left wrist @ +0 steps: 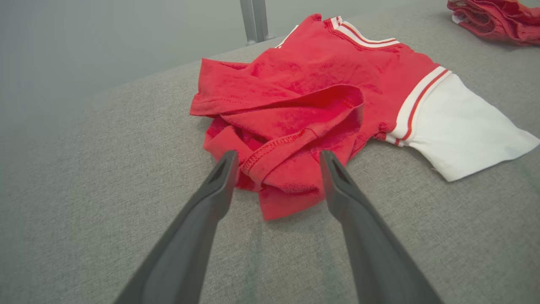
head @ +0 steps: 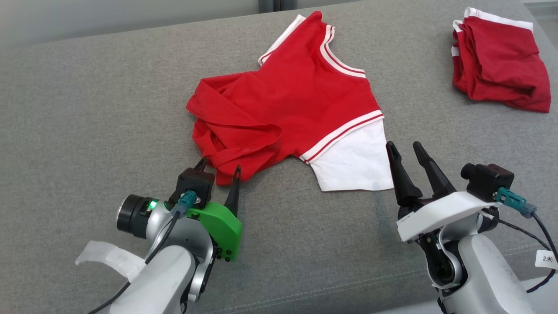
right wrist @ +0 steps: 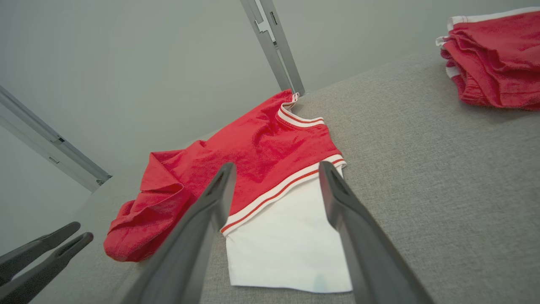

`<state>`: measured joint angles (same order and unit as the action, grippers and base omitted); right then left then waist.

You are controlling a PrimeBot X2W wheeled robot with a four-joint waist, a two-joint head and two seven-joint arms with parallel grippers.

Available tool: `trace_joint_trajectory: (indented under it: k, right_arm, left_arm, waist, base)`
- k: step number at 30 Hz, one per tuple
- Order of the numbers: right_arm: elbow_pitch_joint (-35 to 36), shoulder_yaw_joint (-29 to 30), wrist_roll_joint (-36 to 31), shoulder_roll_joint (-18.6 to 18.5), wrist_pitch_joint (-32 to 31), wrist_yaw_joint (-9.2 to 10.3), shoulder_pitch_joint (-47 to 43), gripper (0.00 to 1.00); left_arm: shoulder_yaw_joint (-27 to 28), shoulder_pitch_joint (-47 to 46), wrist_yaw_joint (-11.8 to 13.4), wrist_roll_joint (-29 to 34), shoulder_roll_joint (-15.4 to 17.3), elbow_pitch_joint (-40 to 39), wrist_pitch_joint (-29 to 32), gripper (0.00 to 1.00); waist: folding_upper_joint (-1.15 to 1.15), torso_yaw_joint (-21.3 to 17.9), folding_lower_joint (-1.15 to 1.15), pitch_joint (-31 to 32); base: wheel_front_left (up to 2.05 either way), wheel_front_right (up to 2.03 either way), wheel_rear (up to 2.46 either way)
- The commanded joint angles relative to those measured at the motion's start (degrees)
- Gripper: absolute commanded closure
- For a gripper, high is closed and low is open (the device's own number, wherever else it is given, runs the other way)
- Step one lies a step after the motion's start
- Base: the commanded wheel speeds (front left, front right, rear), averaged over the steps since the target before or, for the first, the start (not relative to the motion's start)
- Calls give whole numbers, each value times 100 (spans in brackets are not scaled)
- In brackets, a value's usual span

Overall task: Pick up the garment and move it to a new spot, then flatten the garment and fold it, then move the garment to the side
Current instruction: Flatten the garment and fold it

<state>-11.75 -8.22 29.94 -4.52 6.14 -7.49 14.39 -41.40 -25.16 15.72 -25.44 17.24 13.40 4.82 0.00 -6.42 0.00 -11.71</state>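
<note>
The garment (head: 296, 96) is a red shirt with white striped trim and a white sleeve, lying crumpled on the grey padded surface (head: 87, 109). Its lower part is bunched into folds at the near left. My left gripper (head: 220, 165) is open, and its fingertips straddle that bunched red hem (left wrist: 278, 177) without pinching it. In the left wrist view the left gripper (left wrist: 278, 154) stands wide apart over the hem. My right gripper (head: 404, 145) is open just right of the white sleeve (head: 355, 161), holding nothing. The right wrist view looks past the right gripper (right wrist: 276, 165) onto the sleeve (right wrist: 287, 245).
A second red garment (head: 501, 61), folded in a stack, lies at the far right of the surface. A grey metal post (right wrist: 274, 46) rises behind the far edge. The surface's front edge (head: 348, 292) runs under the right arm. The left gripper (right wrist: 71, 236) shows at the right wrist view's lower left.
</note>
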Motion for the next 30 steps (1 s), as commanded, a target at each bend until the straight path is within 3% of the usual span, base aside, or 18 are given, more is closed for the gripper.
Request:
trace_joint_trajectory:
  k: [1,18,19,21,22,23,24,30]
  right_arm:
    - [20,2,-37,-30,-5,0,16,0]
    - [-16,6,12,-17,77,0,109,0]
    - [-19,8,15,-17,90,0,111,0]
    - [-25,21,16,-18,107,0,115,0]
    - [-27,26,20,-18,106,0,116,0]
    - [-29,32,22,-19,112,0,112,0]
    - [-30,37,21,-20,119,0,104,0]
    - [-48,72,-3,-15,129,0,110,0]
  left_arm:
    - [-56,-87,-13,49,31,-49,45,0]
    - [-377,-890,-380,256,-117,972,243,0]
    - [-378,-920,-387,255,-105,1046,245,6]
    - [-364,-970,-398,235,-105,1147,209,47]
    - [-357,-982,-405,215,-115,1193,185,56]
    - [-346,-989,-413,186,-131,1224,157,75]
    - [-326,-995,-429,154,-146,1243,125,100]
    - [-188,-1054,-534,-19,-107,1217,-30,100]
  waist:
    - [0,-74,0,-32]
    - [0,-431,0,-231]
    - [0,-441,0,-238]
    - [0,-454,0,-251]
    - [0,-456,0,-255]
    - [0,-455,0,-259]
    - [0,-450,0,-262]
    - [0,-367,0,-258]
  base:
    - [0,0,0]
    - [0,0,0]
    - [0,0,0]
    - [0,0,0]
    - [0,0,0]
    - [0,0,0]
    - [0,0,0]
    - [0,0,0]
